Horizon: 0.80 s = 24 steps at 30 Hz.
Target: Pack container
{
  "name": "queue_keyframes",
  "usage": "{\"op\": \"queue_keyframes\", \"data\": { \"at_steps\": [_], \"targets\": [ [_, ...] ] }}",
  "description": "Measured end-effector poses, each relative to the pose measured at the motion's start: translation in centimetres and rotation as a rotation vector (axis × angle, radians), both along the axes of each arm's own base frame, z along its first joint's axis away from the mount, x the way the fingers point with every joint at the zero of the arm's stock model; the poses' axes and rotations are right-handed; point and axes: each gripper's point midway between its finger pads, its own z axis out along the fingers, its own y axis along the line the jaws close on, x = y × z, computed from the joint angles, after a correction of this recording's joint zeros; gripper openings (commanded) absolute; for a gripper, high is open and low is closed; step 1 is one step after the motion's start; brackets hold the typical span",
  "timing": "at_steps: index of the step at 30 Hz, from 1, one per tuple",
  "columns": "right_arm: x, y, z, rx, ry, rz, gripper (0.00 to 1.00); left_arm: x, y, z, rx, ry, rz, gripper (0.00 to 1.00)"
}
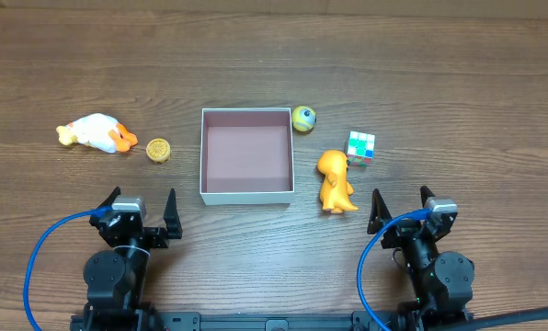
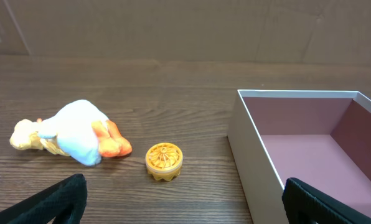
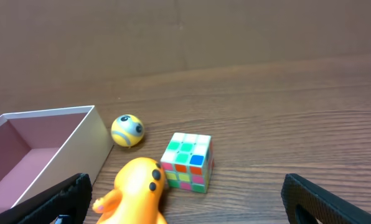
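A robotics lab bench, by the look: wood-grain desk (image 1: 274, 46), left arm (image 1: 116, 271) and right arm (image 1: 437, 271) at its near edge trailing blue cables (image 1: 29, 276), cardboard sheets (image 2: 173, 28) walling the back.

Table (image 1: 439, 55), container (image 1: 246, 152), duck (image 1: 97, 132), disc (image 1: 158, 150), ball (image 1: 303, 119), cube (image 1: 360, 145), orange figure (image 1: 335, 181)

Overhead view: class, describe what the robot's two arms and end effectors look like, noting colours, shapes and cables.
Both arms are black with rounded joints. The left end effector and right end effector each carry two black pointed fingers and a small grey block. A blue cable loops beside each arm.
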Motion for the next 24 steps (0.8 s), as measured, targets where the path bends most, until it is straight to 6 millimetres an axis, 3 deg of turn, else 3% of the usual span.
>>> {"op": "queue_keyframes", "data": {
  "at_steps": [5,10,16,18,21,24],
  "targets": [
    [0.3,-0.3,1.5,0.052,-0.056,-0.028,1.0,0.0,0.0,0.0,0.0,0.0,0.0,1.0],
    [-0.6,0.1,1.9,0.085,0.019,-0.009,1.0,0.0,0.0,0.0,0.0,-0.001,0.0,1.0],
    [-1.4,0.4,9.5,0.098,0.057,0.009,1.0,0.0,0.0,0.0,0.0,-0.001,0.0,1.0],
    [-0.7,0.9,11.4,0.097,0.161,0.031,1.0,0.0,0.0,0.0,0.0,-0.001,0.0,1.0],
    [0.7,2.0,11.3,0.103,0.389,0.074,1.0,0.0,0.0,0.0,0.0,-0.002,0.0,1.0],
    [3.4,3.7,10.5,0.131,0.536,0.145,1.0,0.0,0.0,0.0,0.0,-0.001,0.0,1.0]
  ]
}}
